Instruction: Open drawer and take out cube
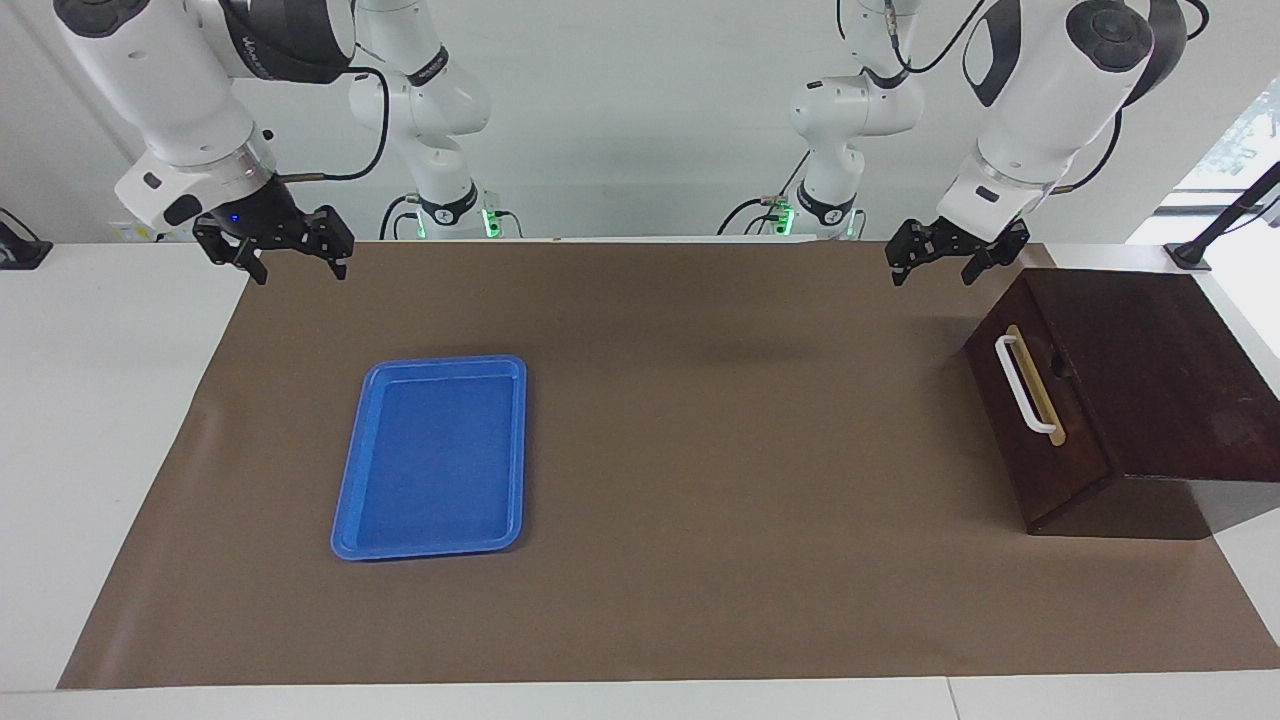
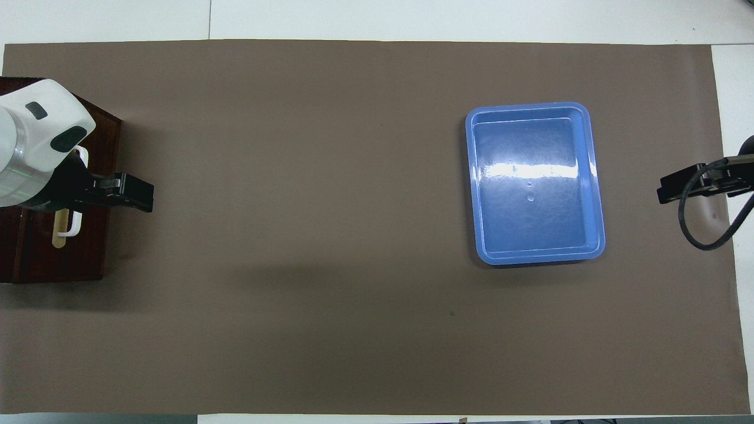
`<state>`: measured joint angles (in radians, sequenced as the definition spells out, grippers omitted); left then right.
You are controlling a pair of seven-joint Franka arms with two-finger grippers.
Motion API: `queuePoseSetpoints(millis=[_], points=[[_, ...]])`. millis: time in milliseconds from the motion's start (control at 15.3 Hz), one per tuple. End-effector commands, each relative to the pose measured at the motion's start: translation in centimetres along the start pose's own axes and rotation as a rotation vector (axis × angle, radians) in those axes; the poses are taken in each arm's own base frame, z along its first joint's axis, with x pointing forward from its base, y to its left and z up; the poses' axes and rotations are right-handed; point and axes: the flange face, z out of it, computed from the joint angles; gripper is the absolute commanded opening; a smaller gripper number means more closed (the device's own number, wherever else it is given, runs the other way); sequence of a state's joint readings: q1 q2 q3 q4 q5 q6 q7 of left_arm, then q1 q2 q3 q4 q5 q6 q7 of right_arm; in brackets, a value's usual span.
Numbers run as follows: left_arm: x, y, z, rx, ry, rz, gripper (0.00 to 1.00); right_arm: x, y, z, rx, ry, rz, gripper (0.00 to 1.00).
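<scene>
The dark wooden box [image 1: 1150, 350] stands at the left arm's end of the table. Its drawer [image 1: 1078, 430] is shut, and the white bar handle [image 1: 1025, 385] faces the middle of the table. The drawer also shows in the overhead view [image 2: 94, 253], with its handle [image 2: 73, 227] partly covered by the left arm. The yellow cube is hidden. My left gripper [image 1: 935, 262] hangs open and empty in the air over the brown mat beside the box, touching nothing; it also shows in the overhead view [image 2: 126, 193]. My right gripper [image 1: 295, 262] [image 2: 683, 184] waits open and empty over the mat's edge at the right arm's end.
A flat blue plastic tray [image 1: 345, 500] [image 2: 596, 176] lies empty on the brown mat [image 1: 700, 450], toward the right arm's end. White table surface borders the mat.
</scene>
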<state>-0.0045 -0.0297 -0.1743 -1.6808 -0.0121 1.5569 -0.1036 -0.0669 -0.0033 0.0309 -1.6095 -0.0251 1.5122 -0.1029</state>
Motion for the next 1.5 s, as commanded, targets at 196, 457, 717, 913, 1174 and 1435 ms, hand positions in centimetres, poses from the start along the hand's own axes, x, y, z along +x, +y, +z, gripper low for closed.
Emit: queuePoseSetpoints(millis=[196,457,717,913,1174,1435], points=[[0.3,-0.3,-0.6,-0.018,0.019,0.002,1.0,-0.3,-0.2,-0.2,0.012,0.016,0.008,1.0],[0.7,-1.1,0.2,0.0,0.054,0.049,1.0,-0.3,-0.2,-0.3,0.012,0.019,0.006,1.0],[1.7,-1.5,4.0,0.142,0.104,0.141,1.0,-0.3,-0.1,-0.3,0.012,0.02,0.01,1.0],[2.8,-2.3,8.4,0.26,0.127,0.211,1.0,-0.1,0.0,-0.3,0.01,0.024,0.017,1.0],[4.1,-3.5,13.4,0.42,0.131,0.312,1.0,-0.2,0.5,-0.2,0.011,0.023,0.022,1.0],[4.7,-5.5,16.4,0.444,0.131,0.328,1.0,-0.2,0.6,-0.2,0.013,0.02,0.022,1.0]])
